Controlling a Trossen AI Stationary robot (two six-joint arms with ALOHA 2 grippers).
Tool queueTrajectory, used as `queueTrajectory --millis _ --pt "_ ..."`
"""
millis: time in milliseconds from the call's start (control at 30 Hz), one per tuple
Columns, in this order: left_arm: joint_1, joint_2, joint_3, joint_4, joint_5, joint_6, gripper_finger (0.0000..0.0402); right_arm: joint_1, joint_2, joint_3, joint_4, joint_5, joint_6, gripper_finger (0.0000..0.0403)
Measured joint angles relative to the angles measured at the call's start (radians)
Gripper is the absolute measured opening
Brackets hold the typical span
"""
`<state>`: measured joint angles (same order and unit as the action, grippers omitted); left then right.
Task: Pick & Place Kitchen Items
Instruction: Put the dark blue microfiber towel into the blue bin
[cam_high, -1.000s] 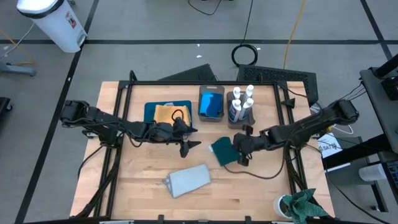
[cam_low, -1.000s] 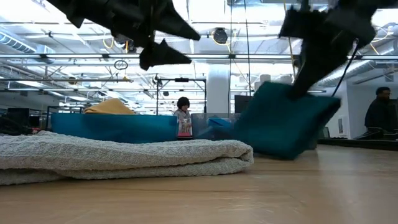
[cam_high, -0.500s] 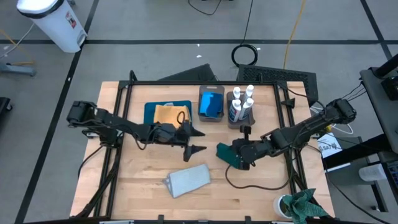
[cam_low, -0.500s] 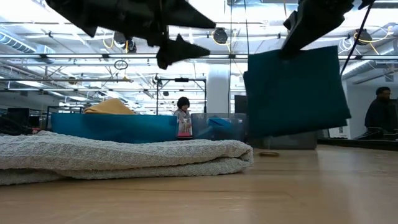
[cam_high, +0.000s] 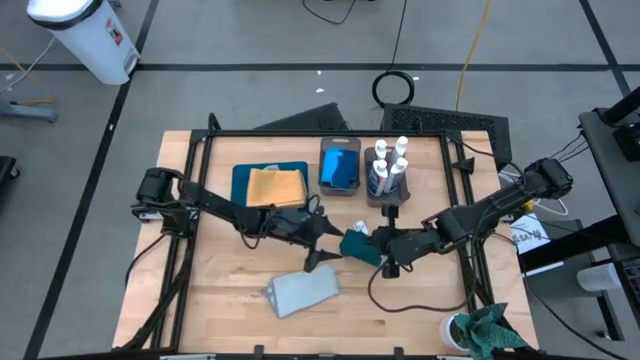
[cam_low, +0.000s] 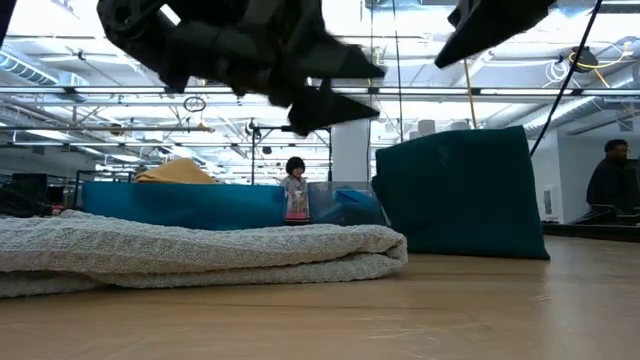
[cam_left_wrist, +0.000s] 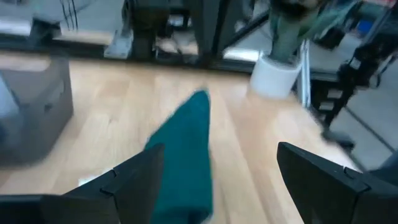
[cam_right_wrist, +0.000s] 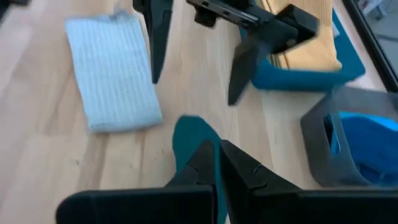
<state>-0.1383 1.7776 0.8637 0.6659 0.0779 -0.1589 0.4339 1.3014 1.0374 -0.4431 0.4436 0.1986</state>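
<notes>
The dark teal cloth (cam_high: 358, 247) stands upright at mid-table, seen edge-on from above and as a broad panel in the low view (cam_low: 460, 195). My right gripper (cam_right_wrist: 217, 152) is shut above it, clear of it. My left gripper (cam_high: 325, 246) is open just left of the cloth, with a finger on either side of the cloth's near end (cam_left_wrist: 183, 162) and touching nothing. The pale grey cloth (cam_high: 302, 290) lies flat near the front. The mustard cloth (cam_high: 276, 186) lies on the teal tray (cam_high: 240, 175). My right gripper holds nothing between its two shut fingers, slanting down from the table's right side. A thin strip of cloth shows beyond the fingers. The cloth stands upright below them, with its lower edge (cam_low: 470, 255) down at the table top.
At the back stand a bin with a blue sponge (cam_high: 340, 165) and a bin with white bottles (cam_high: 388, 172). A cup with a green rag (cam_high: 485, 330) stands at the front right corner. A person (cam_low: 295, 190) shows in the room beyond.
My right gripper has raised the teal cloth from a slant on the table until it hung upright and clear. The cloth's lower edge is now back down at the table. My left gripper, still open, has rolled and gone down and toward the table's right, up to the cloth.
</notes>
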Motion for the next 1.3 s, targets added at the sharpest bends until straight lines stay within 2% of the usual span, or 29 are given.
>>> queueTrajectory --millis 167,267,333,433,600,667,767,900,1033,1167,1300 --pt "0.006 0.003 -0.004 -0.035 -0.001 -0.008 0.0317 0.002 -0.001 -0.016 -0.007 -0.003 0.064 0.0002" --pt "0.007 0.003 -0.004 -0.026 -0.008 -0.034 0.0317 0.007 0.001 -0.036 0.017 -0.021 0.074 0.0022" --pt "0.008 0.003 -0.004 -0.016 -0.008 -0.032 0.0317 0.008 0.001 -0.042 0.018 -0.065 0.071 0.0049" --pt "0.008 0.003 -0.004 -0.025 -0.009 -0.032 0.0317 0.007 0.003 -0.049 0.021 -0.122 0.078 0.011" --pt "0.008 0.003 -0.003 -0.029 -0.008 -0.032 0.0317 -0.003 0.066 -0.067 0.019 -0.131 0.078 0.0223" --pt "0.01 0.003 -0.004 -0.028 -0.008 -0.032 0.0317 -0.003 0.098 -0.074 0.021 -0.129 0.078 0.025" --pt "0.01 0.003 -0.004 -0.025 -0.009 -0.035 0.0317 -0.002 0.153 -0.087 0.02 -0.103 0.078 0.0264" --pt "0.01 0.003 -0.004 -0.021 -0.009 -0.047 0.0317 -0.014 0.204 -0.09 0.018 -0.105 0.089 0.0258" --pt "0.01 0.003 -0.004 -0.021 -0.009 -0.057 0.0317 -0.021 0.217 -0.09 -0.012 -0.108 0.165 0.0224" --pt "0.01 0.003 -0.004 -0.02 -0.009 -0.057 0.0317 -0.021 0.208 -0.09 -0.042 -0.108 0.239 0.016" --pt "0.01 0.003 -0.004 -0.017 -0.009 -0.056 0.0317 -0.006 0.208 -0.09 -0.08 -0.109 0.275 0.0071"
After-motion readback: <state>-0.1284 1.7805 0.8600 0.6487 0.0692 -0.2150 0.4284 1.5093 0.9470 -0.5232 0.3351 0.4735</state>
